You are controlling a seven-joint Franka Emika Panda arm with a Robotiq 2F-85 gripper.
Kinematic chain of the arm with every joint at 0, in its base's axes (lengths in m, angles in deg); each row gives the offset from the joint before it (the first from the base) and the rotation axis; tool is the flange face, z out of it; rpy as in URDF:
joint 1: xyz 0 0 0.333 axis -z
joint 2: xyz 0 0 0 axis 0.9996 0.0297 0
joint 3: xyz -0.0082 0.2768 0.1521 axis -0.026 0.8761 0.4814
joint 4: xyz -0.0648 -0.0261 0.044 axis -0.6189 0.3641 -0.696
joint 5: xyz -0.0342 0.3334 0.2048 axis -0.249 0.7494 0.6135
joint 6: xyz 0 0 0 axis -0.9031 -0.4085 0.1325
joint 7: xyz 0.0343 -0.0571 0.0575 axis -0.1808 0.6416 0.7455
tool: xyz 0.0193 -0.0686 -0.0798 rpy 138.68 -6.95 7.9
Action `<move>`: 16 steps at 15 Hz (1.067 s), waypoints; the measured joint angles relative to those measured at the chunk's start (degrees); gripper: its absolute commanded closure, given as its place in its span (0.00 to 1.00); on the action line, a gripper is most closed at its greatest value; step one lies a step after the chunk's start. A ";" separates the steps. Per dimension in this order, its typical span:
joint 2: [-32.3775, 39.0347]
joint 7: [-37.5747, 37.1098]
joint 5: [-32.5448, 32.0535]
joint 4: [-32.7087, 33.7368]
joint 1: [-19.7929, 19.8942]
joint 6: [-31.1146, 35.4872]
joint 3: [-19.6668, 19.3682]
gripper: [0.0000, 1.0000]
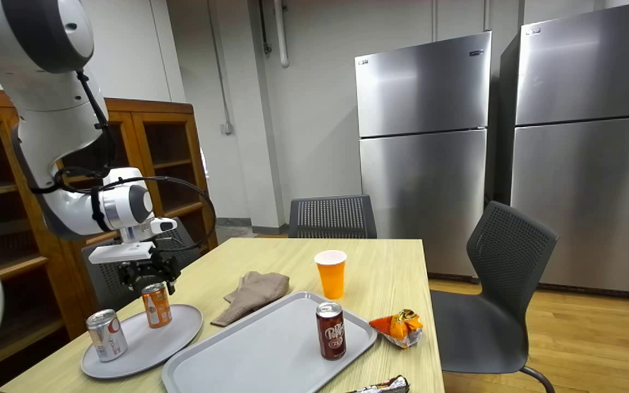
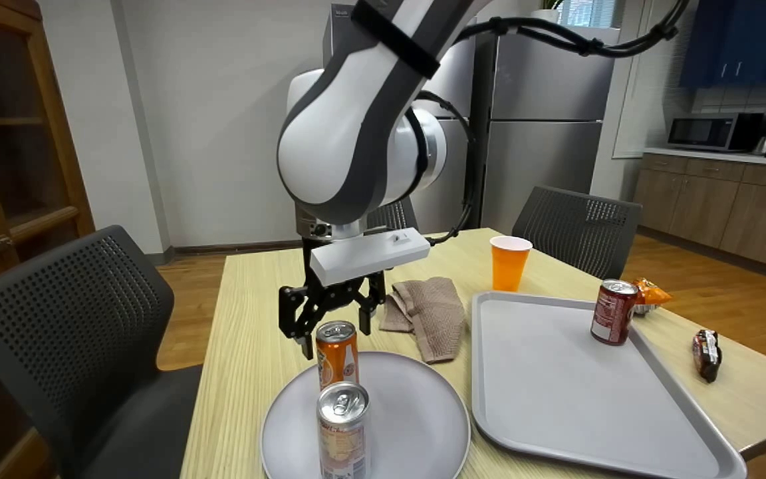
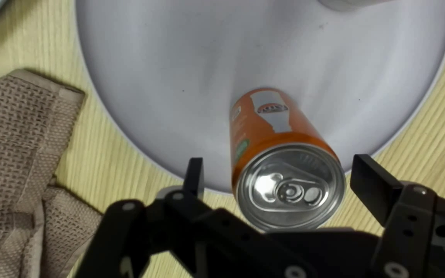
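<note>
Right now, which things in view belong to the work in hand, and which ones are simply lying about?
Probably in the work:
black gripper, open
orange cylindrical can, nearest to it
round grey plate under that can

Apparently just lying about:
silver metal can
dark red can
grey rectangular tray
brown folded cloth
orange tapered cup
crumpled orange wrapper
dark shiny packet

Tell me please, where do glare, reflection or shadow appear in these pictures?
Wrist view: white glare on the lid of the orange can, soft streaky shading across the plate; in an exterior view: pale reflected bands on a steel refrigerator, dark shade inside the wooden cabinet.
</note>
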 measured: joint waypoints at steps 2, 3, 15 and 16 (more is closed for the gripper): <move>0.00 0.00 0.00 -0.02 0.00 -0.12 0.00 0.41; 0.00 0.00 0.00 -0.03 0.00 -0.15 0.00 0.51; -4.70 0.00 0.31 -0.85 1.10 0.06 -0.25 0.62; -5.76 0.00 0.31 -1.42 1.39 0.07 -0.40 0.62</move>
